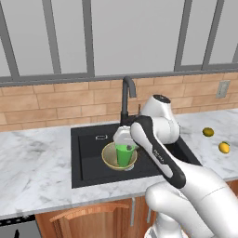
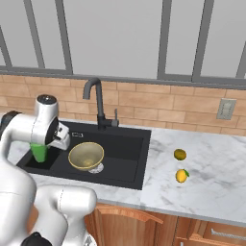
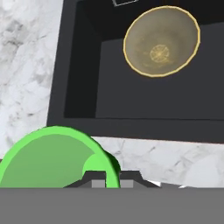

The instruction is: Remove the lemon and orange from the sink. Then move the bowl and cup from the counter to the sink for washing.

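Holding: the gripper is pinched tight on the rim of the cup.
Done: lemon and orange sit on the counter; bowl is in the sink.
Left: put the cup down inside.
Cup: up in the air by the sink's left edge, standing tall, mouth up.

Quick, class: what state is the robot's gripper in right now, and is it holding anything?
Gripper: shut on the cup, pinching its rim, above the sink.
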